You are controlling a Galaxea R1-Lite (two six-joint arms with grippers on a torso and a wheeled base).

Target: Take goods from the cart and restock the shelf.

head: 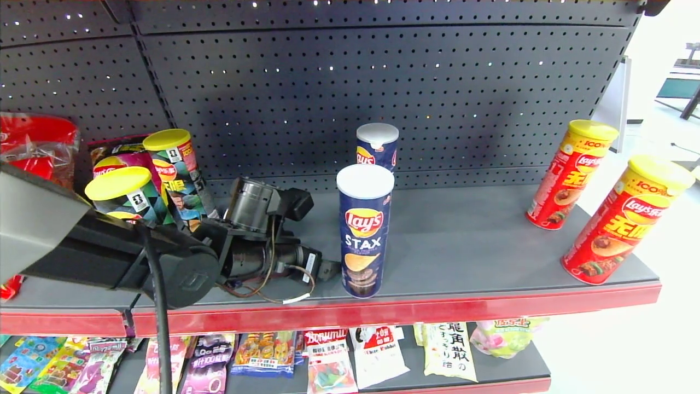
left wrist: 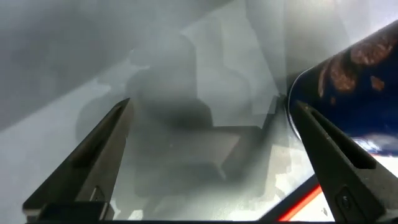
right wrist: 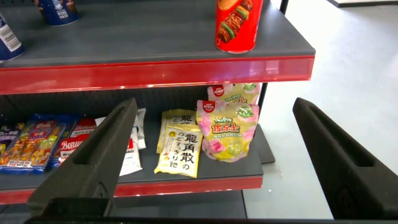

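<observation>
A blue chip can [head: 365, 235] with a white lid is standing upright near the front edge of the grey shelf [head: 465, 241], about midway along it. A second blue can [head: 377, 145] is standing upright behind it, close to the perforated back panel [head: 383, 82]. The left arm is lying low over the shelf on the left. Its left pincer [left wrist: 212, 104] is sitting just left of the near blue can, with its two fingers [left wrist: 93, 168] spread wide and nothing between them. In the left wrist view the can's blue wall is showing just beside one fingertip, though I cannot tell whether they are touching. Behind the arm, toward the far left, one dark can with a yellow lid [head: 128, 194] and another like it [head: 175, 164] are standing close together, and a red bag [head: 35, 145] is resting beyond them at the shelf's left end. At the right end two red cans with yellow lids are standing well apart from the blue ones, one [head: 571, 175] farther back and one [head: 626, 221] near the front edge. The right pincer [right wrist: 216, 102] is hanging open and empty in front of the shelving, facing the lower shelf [right wrist: 249, 182]. There a yellow-and-white packet [right wrist: 180, 146] and a pink-and-green bag [right wrist: 227, 130] are lying side by side, touching, with more snack bags [right wrist: 37, 143] lined up to their left.
</observation>
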